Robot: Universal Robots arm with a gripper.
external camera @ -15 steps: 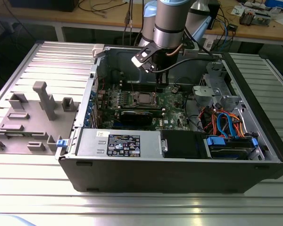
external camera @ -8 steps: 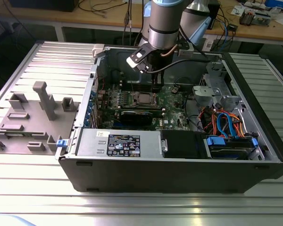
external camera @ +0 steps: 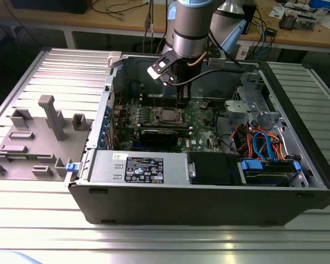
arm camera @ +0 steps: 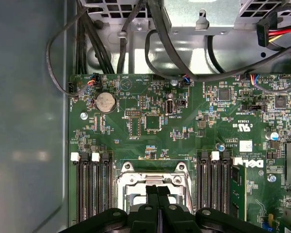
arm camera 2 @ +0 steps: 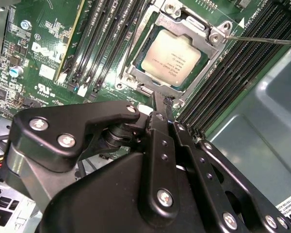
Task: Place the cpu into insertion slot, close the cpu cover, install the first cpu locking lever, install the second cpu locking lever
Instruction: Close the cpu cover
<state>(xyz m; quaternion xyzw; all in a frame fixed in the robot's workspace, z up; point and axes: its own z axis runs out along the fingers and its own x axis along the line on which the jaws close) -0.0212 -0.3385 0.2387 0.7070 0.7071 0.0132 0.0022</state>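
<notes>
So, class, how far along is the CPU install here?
Done: the cpu is seated and the cpu cover lies closed over it. In hand: the shut end effector hovers at the cover's edge. Left: the levers; one lever juts out sideways, seemingly unlatched.

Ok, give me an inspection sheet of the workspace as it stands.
Surface: ribbed metal table, open computer case on it.
Job's things: cpu sits framed by the cpu cover, which looks down; thin metal rod juts from one corner.
Clutter: grey fixture blocks, exterior view's left.
Grippers: pincer shut, tips beside the cover.
Cables: black bundle past the motherboard; orange and blue cables in the case.
Surroundings: cluttered workbench behind.
</notes>
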